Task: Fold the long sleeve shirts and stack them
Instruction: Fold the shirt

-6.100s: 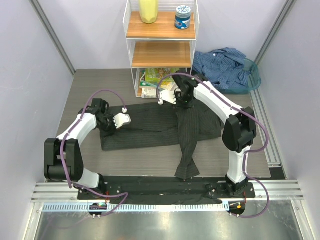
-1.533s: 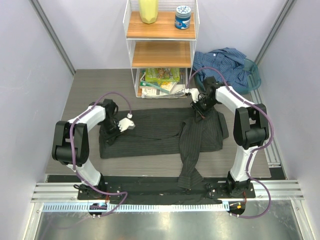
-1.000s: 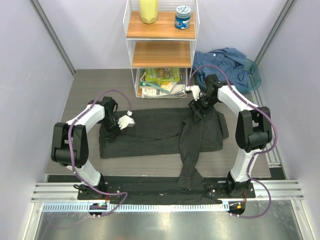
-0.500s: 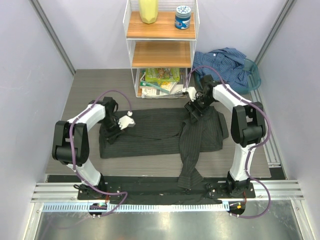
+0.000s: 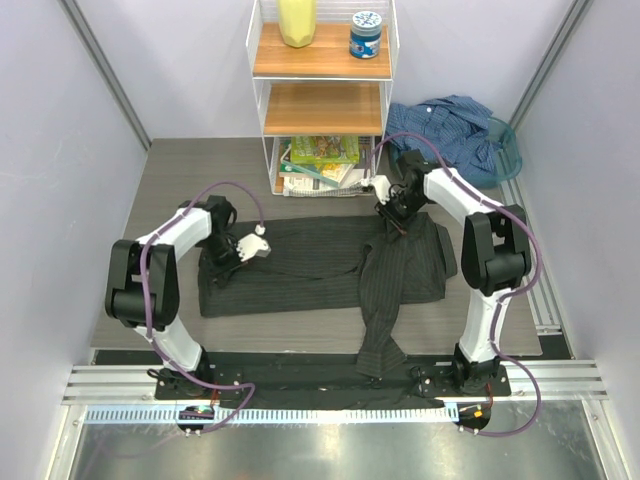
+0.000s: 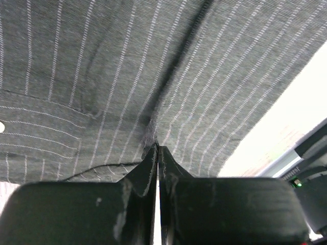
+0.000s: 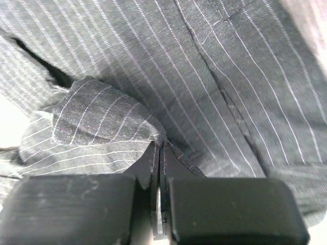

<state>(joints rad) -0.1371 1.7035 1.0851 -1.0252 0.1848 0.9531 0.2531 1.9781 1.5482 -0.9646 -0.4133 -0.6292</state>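
The dark charcoal pinstriped shirt (image 5: 320, 265) lies spread across the table, one sleeve hanging toward the near edge. My left gripper (image 5: 222, 262) is at the shirt's left end, shut on a pinch of its cloth (image 6: 153, 133). My right gripper (image 5: 393, 222) is at the shirt's far right top edge, shut on a fold of the same cloth (image 7: 162, 140). The blue shirt (image 5: 445, 135) lies crumpled in a teal basket (image 5: 507, 150) at the back right.
A white wire shelf unit (image 5: 322, 90) stands at the back centre, with a yellow bottle (image 5: 297, 20) and a blue-lidded jar (image 5: 366, 33) on top and packets and papers (image 5: 320, 165) at its foot. Grey walls close both sides.
The right gripper has shifted slightly along the shirt's top right edge and has just shut on it. The left gripper has barely moved. The shirt lies about the same.
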